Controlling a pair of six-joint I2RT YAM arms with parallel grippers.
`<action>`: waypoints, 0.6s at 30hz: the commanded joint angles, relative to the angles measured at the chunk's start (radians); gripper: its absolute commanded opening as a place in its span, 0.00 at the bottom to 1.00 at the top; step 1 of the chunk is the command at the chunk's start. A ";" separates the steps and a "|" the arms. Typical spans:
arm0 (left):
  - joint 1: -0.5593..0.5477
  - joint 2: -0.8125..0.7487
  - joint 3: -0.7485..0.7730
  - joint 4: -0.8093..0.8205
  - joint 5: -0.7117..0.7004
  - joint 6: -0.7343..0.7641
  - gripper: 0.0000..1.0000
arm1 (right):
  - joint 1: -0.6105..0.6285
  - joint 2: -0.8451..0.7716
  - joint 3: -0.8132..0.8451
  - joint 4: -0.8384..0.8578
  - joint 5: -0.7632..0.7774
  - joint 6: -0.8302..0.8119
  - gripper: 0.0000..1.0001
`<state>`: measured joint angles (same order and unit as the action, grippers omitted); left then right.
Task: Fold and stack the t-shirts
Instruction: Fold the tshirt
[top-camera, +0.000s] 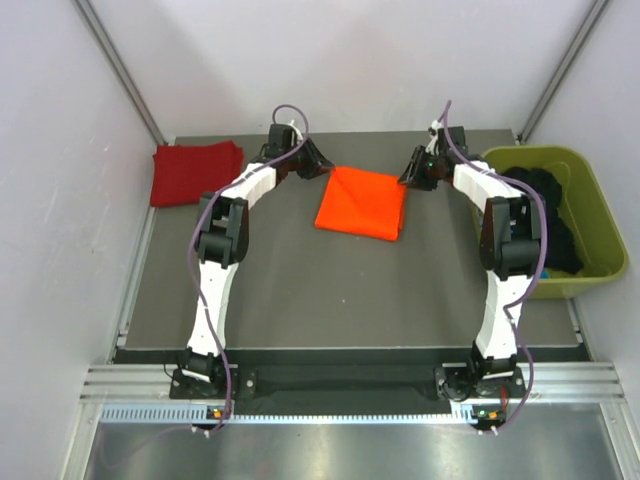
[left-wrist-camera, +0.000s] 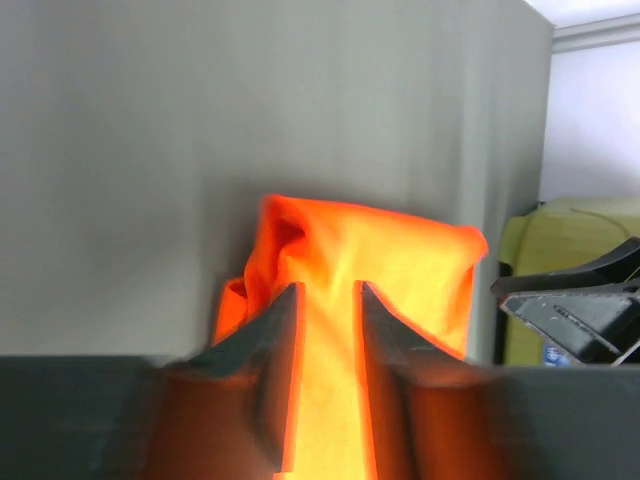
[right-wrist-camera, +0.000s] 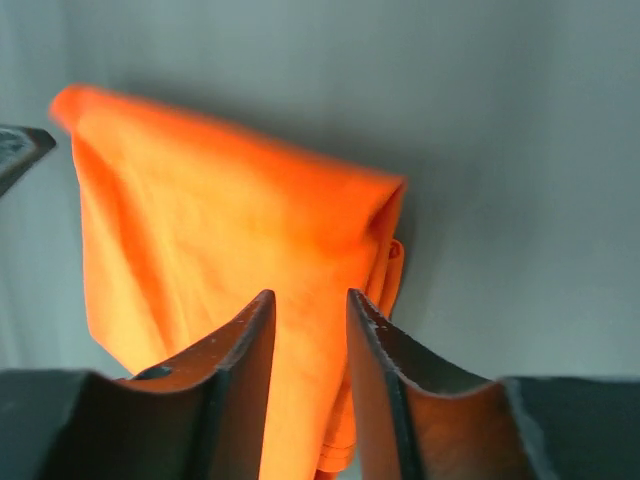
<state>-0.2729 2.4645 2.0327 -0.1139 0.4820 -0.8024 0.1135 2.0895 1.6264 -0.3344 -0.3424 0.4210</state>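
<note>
A bright orange t-shirt (top-camera: 362, 202) lies folded into a rough square at the back middle of the grey table. My left gripper (top-camera: 318, 160) sits at its far left corner and my right gripper (top-camera: 412, 172) at its far right corner. In the left wrist view the left gripper (left-wrist-camera: 330, 288) has its jaws apart, with the orange t-shirt (left-wrist-camera: 400, 260) showing through the gap. The right gripper (right-wrist-camera: 309, 293) is likewise parted over the orange t-shirt (right-wrist-camera: 230, 230). A dark red t-shirt (top-camera: 193, 172) lies folded at the far left edge.
An olive-green tub (top-camera: 606, 225) stands at the right edge of the table with dark clothes (top-camera: 555, 220) in it. White walls close in the back and both sides. The arm bases are bolted at the near edge.
</note>
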 joint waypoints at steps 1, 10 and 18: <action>0.015 -0.001 0.046 0.085 0.015 0.015 0.40 | -0.012 0.003 0.046 0.046 -0.029 0.007 0.36; 0.026 -0.172 -0.118 -0.061 -0.002 0.225 0.55 | 0.006 -0.201 -0.173 0.026 0.000 -0.040 0.60; 0.020 -0.318 -0.443 -0.058 0.015 0.298 0.53 | 0.018 -0.258 -0.344 0.076 -0.015 -0.042 0.46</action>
<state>-0.2512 2.2219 1.6512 -0.1951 0.4831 -0.5636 0.1226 1.8652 1.3190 -0.3271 -0.3447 0.3862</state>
